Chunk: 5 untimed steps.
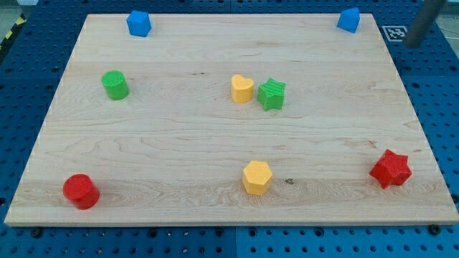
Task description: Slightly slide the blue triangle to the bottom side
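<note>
The blue triangle [349, 19] sits at the board's top right corner, close to the top edge. A second blue block, cube-like [138, 23], sits near the top left corner. My rod comes in blurred from the view's top right, and my tip [411, 41] is off the board, to the right of and slightly below the blue triangle, not touching it.
A green cylinder [115, 84] is at the left. A yellow heart [242, 88] and a green star [272, 94] stand side by side at the centre. A red cylinder [80, 190], a yellow hexagon [257, 177] and a red star [391, 169] lie near the bottom edge of the wooden board [179, 143].
</note>
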{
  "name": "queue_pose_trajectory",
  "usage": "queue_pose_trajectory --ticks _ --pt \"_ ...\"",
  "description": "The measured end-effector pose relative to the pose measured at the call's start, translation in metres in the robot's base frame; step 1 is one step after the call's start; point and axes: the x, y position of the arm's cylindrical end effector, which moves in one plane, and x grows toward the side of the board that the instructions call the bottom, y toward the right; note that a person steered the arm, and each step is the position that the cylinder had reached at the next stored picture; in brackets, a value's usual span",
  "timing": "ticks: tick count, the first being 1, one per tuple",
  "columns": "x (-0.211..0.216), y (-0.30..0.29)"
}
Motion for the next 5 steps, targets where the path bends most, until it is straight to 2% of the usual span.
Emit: queue_pose_trajectory --ticks 1,2,5 --pt "-0.044 -0.008" --pt "-0.072 -0.043" --pt "-0.050 -0.066"
